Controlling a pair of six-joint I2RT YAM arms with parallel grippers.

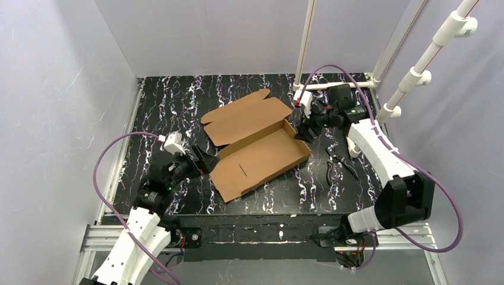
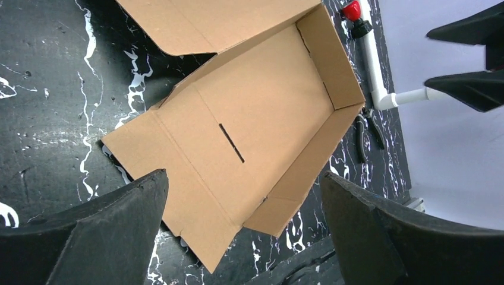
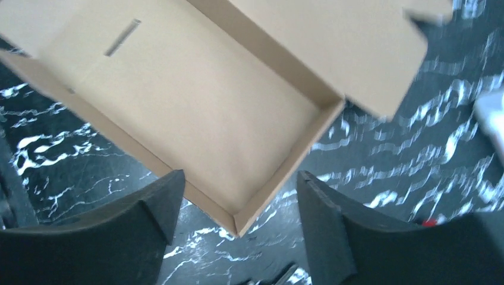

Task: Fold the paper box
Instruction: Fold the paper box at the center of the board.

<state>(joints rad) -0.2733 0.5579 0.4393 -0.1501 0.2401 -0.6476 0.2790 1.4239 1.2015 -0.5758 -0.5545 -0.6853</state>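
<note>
Top external view puts the left end effector (image 1: 202, 161) just beside the far-left corner of the paper box (image 1: 261, 157), well above the black, white-veined tabletop (image 1: 166, 101). Whether it touches the cardboard cannot be told from there. In the left wrist view its two dark fingers (image 2: 119, 237) stand spread wide with nothing caught between them, and the box (image 2: 261, 107) lies beyond their tips.

The paper box rests in the middle of the tabletop, turned at an angle. It is a shallow open tray of plain brown cardboard. Its long walls and right end wall stand up, while its left end lies flat as an unfolded panel. A narrow slot (image 2: 231, 143) is cut in the floor just inside that panel. The lid flap (image 1: 243, 119) is laid open behind the box, with rounded tabs on its far edge.

At the box's far-right corner is the right end effector (image 1: 303, 132), just beside the cardboard. The right wrist view is somewhat blurred. It shows that end effector's fingers (image 3: 136, 225) standing apart and gripping nothing, with a corner of the box (image 3: 196, 107) below the gap.

To the right of the box, near it but apart, a pair of pliers (image 1: 336, 166) lies on the tabletop. A white pipe (image 1: 333, 85) runs behind the box's right end.
</note>
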